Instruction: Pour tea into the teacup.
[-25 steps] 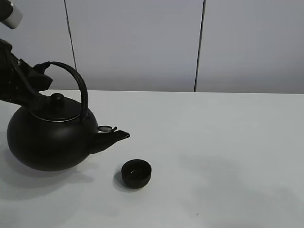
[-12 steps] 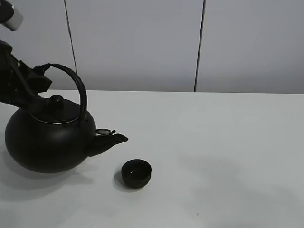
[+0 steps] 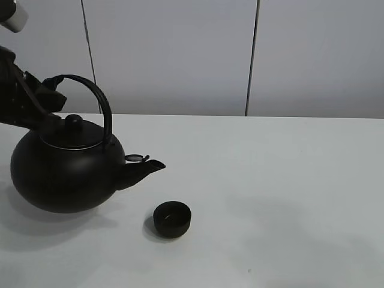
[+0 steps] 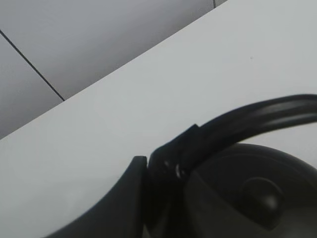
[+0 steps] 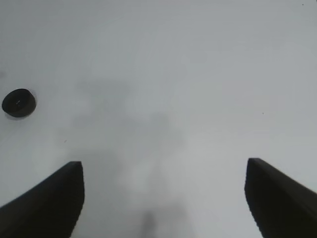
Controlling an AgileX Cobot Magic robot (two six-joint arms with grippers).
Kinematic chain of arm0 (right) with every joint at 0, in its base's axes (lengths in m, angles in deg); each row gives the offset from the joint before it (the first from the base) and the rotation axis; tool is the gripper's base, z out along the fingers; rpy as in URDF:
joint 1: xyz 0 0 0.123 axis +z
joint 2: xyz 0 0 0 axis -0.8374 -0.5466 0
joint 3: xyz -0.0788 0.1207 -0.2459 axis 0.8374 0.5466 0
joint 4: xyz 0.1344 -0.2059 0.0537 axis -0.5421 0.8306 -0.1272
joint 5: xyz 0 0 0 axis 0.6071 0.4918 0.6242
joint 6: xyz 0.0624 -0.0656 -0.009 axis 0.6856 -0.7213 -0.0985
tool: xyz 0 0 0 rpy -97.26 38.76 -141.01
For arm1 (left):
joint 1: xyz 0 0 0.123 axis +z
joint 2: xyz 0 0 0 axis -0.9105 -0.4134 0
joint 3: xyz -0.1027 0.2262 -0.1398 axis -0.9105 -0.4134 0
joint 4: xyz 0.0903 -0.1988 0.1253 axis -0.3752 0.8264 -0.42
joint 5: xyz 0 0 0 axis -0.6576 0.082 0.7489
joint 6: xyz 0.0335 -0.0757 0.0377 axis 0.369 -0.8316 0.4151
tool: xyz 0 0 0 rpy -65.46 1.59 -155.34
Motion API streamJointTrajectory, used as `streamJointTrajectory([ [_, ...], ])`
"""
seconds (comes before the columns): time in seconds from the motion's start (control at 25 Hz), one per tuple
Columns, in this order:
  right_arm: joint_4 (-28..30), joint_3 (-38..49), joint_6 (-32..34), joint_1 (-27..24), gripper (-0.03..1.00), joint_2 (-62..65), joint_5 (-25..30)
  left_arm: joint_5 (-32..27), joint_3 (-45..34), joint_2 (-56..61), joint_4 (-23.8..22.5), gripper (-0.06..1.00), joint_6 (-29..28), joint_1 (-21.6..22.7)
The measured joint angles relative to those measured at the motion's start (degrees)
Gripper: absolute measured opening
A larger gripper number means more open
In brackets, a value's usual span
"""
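The kettle point(image 3: 66, 174) is clamped by its handle in the left tool point(image 3: 49, 93), spout near the teacup point(image 3: 172, 218) on the bench point(image 3: 288, 180); the right tool point(image 5: 163, 196) is spread wide, empty.

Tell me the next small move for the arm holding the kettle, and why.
Probably shift the kettle toward the teacup until the spout is over it; in the high view the spout tip looks short of the cup, so tilting now would likely miss.
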Motion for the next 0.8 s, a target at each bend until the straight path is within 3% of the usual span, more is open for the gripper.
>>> streamJointTrajectory([
  [0.28, 0.0, 0.0, 0.0, 0.0, 0.61, 0.0, 0.05, 0.06, 0.01, 0.0, 0.0, 0.11, -4.72, -0.84],
  [0.8, 0.0, 0.0, 0.0, 0.0, 0.61, 0.0, 0.05, 3.05, 0.06, -4.33, 3.05, 0.11, -5.52, -1.65],
])
